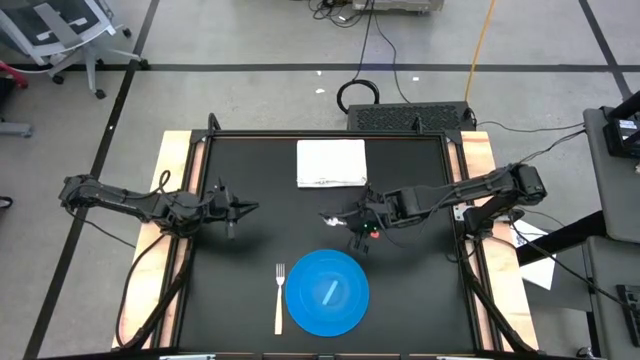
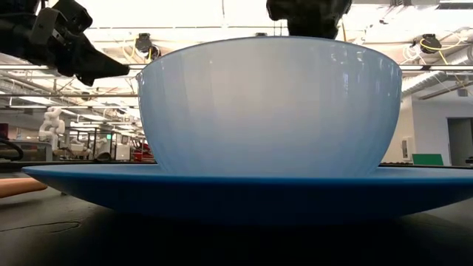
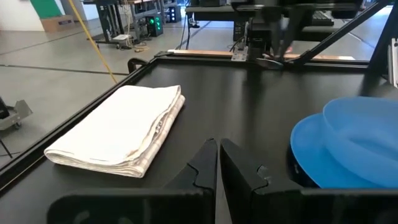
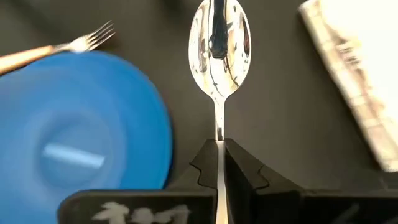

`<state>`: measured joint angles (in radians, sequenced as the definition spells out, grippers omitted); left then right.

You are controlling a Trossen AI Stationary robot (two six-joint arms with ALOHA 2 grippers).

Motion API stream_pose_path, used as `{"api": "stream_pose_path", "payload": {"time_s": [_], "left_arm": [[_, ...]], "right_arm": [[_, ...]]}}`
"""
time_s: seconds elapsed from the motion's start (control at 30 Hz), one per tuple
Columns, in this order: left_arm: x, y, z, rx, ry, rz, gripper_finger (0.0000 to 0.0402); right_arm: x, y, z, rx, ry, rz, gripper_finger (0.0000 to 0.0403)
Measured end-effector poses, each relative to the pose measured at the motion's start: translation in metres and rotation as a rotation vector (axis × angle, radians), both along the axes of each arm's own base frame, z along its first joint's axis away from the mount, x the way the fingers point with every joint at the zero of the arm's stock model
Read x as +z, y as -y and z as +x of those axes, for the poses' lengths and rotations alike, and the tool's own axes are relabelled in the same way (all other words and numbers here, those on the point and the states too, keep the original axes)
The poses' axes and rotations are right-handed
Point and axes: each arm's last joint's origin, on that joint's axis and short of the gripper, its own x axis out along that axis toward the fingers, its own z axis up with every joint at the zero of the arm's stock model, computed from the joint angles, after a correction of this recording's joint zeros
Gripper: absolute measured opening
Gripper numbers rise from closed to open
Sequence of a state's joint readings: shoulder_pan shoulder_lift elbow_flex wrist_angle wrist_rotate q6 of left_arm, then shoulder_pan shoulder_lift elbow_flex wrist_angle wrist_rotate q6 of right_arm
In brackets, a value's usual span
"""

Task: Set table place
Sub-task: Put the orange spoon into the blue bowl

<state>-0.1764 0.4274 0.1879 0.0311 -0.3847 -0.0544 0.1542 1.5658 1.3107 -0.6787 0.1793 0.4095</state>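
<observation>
While handle hidden, right end effector (image 4: 219, 163) grips spoon (image 4: 219, 46), fork (image 1: 279, 297) beside plate (image 1: 300, 300).

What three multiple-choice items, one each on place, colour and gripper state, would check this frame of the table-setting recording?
1. Where does the fork lie?
A. on the folded cloth
B. on the table beside the plate, toward the left arm's side
C. inside the bowl

2. What colour is the plate?
A. blue
B. white
C. orange

3. What is the right gripper doing?
A. hanging open with nothing in it
B. shut on the fork
C. shut on the spoon

Answers: 1 B, the high view shows the fork on the black table just next to the plate's edge. 2 A, the plate shows blue in the high view, with the translucent blue bowl standing on it. 3 C, the right wrist view shows the spoon sticking out from between the closed fingers. The left gripper, shut and holding nothing, hovers above the table near the folded cloth.
</observation>
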Motion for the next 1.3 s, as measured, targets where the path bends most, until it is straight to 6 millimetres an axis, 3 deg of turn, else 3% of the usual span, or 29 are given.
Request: {"api": "stream_pose_path", "payload": {"time_s": [0.5,0.73,0.93,1.3], "left_arm": [[0.000,0.000,0.000,0.007,0.002,0.002,0.0026],[0.002,0.000,0.000,0.008,0.016,0.005,0.0026],[0.002,0.000,0.000,0.009,0.021,0.000,0.0026],[-0.002,0.000,0.000,0.011,-0.016,-0.007,0.0026]], "right_arm": [[0.006,-0.037,-0.005,0.100,-0.026,0.074,0.0000],[0.023,-0.059,0.019,0.200,-0.156,0.000,0.0000],[0.016,-0.067,0.039,0.228,-0.405,-0.067,0.0000],[0.011,-0.091,0.064,0.365,-0.456,-0.034,0.0000]]}}
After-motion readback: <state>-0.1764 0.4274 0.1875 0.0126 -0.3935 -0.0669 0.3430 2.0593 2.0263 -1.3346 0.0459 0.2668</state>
